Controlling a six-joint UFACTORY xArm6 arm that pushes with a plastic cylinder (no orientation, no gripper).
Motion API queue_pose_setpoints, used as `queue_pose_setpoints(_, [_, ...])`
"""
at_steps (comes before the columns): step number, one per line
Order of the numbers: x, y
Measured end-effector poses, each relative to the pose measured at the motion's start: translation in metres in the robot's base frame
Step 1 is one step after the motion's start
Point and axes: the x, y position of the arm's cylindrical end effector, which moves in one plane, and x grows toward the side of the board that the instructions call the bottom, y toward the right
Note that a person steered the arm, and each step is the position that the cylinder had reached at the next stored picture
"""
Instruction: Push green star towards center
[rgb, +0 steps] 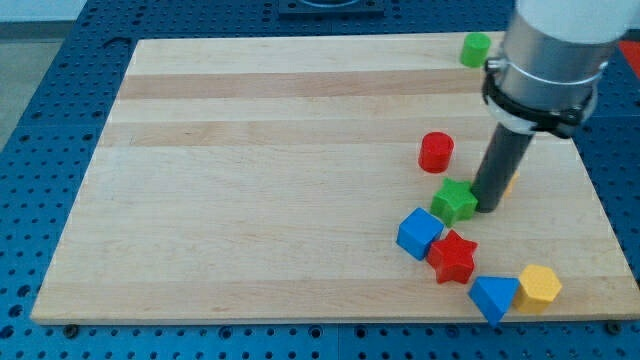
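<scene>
The green star (454, 200) lies on the wooden board (260, 180) at the view's right, below the middle height. My tip (489, 207) stands right against the star's right side, touching or nearly touching it. A red cylinder (436, 152) stands just above and left of the star. A blue cube (419, 233) and a red star (453, 256) lie just below the green star.
A blue triangular block (493, 296) and a yellow block (540, 286) lie near the board's bottom right edge. A green cylinder (476, 48) sits at the top edge. Another yellow block (510, 182) is mostly hidden behind the rod.
</scene>
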Motion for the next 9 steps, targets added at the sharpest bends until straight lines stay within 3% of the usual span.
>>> queue_pose_setpoints(1, [-0.004,-0.048])
queue_pose_setpoints(4, [-0.003,-0.027])
queue_pose_setpoints(6, [0.023,-0.008])
queue_pose_setpoints(8, [0.006,-0.090])
queue_pose_setpoints(9, [0.002,-0.163])
